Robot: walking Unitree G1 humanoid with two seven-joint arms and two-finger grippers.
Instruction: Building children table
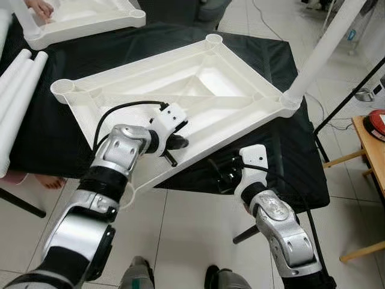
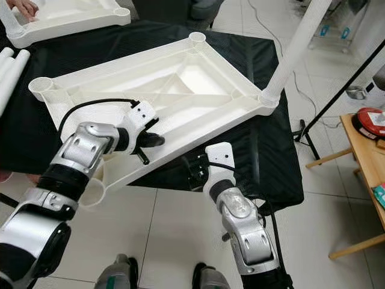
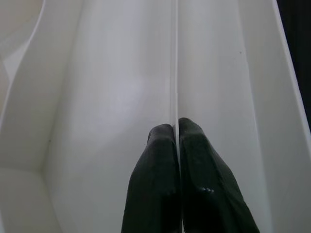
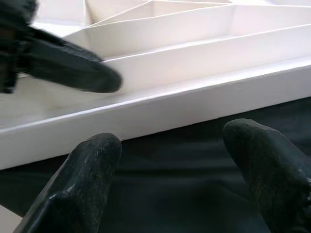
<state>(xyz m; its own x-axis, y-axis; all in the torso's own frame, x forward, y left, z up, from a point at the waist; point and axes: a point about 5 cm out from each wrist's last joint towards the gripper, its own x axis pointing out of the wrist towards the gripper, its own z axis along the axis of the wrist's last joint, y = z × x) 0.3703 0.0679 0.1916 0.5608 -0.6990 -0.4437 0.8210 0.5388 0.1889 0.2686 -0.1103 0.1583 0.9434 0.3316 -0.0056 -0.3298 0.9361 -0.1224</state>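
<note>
Nearest me, my right gripper point(image 4: 170, 170) hangs over the black cloth point(image 1: 283, 138) by its near edge, fingers point(image 4: 82, 174) spread wide with nothing between them. It points at the outer side wall of the white tabletop point(image 1: 198, 90) but is apart from it.

My left gripper point(image 3: 177, 145) reaches over the tabletop's left short edge. Its fingers are pressed together on a thin upright rib point(image 3: 173, 58) inside the tabletop, one finger on each side of it.

The tabletop lies upside down on the black cloth, ribs facing up, with a round socket at each corner. Its nearest corner overhangs the cloth's edge beside my left forearm. One white leg point(image 1: 325, 51) stands in the socket at the right corner and leans away to the upper right.

Further left, several loose white legs point(image 1: 18, 84) lie side by side on the cloth.

At the far left, a second white tabletop point(image 1: 84, 21) rests on the cloth, with a person's hand point(image 1: 41, 8) on it.

Off to the right stands a wooden table point(image 1: 370, 150) with a red object point(image 1: 378, 123) on it.
</note>
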